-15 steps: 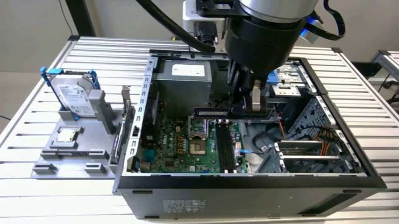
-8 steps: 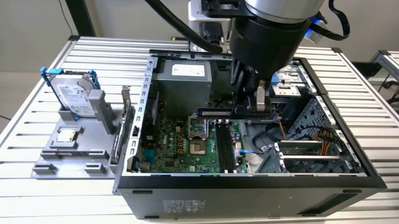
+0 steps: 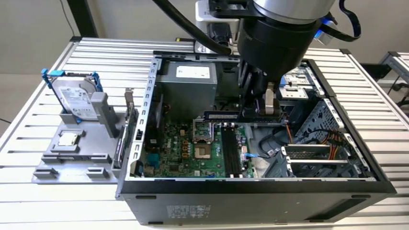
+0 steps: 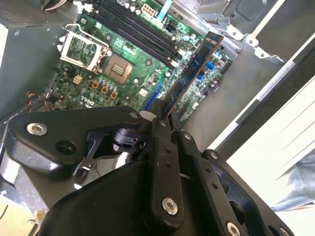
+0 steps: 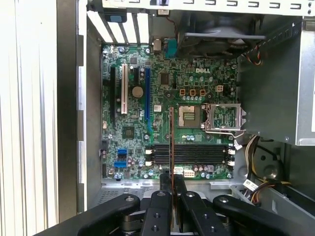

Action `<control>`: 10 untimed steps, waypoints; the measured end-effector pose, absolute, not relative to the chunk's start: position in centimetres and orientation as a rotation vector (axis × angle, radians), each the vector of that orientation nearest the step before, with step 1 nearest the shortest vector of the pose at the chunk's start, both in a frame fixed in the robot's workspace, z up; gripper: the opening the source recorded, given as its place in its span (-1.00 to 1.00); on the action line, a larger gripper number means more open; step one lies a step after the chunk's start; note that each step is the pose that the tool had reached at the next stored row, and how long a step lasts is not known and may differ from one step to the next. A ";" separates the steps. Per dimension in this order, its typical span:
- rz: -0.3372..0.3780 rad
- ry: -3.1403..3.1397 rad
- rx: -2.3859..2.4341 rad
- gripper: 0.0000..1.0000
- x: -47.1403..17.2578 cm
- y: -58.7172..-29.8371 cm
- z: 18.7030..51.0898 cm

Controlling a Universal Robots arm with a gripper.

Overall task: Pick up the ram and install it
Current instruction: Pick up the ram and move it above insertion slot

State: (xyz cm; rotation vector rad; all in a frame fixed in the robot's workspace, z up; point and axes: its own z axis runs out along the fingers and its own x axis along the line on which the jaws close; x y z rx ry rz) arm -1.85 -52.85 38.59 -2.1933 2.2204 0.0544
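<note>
Just behind the near rim of the open case [image 3: 255,184], the motherboard [image 3: 185,160] lies exposed, its black slots [image 3: 231,153] vacant to take a module. Beside them the socket [image 3: 203,143] stands with its latch frame lifted. Above the board and clear of it hangs the ram [image 3: 222,115], turned on its long edge and pinched at one end between the closed-in fingers of the gripper [image 3: 257,111]. That grip appears meant to leave most of the stick free to meet a slot. In the first wrist view the ram [image 5: 171,142] shows edge-on, lying across the slots rather than along them, so it looks neither lined up nor seated. Farther back, the grey power supply [image 3: 188,88] fills the case's rear corner. Outside the case, by the edge of the table [image 3: 64,206] on the exterior view's left, a grey holder [image 3: 64,167] keeps the hard drive [image 3: 73,98] upright and the processor [image 3: 68,139] flat, well apart from the work.
</note>
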 end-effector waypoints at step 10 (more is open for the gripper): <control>0.053 2.221 -2.194 -1.00 -0.9 -52.8 38.6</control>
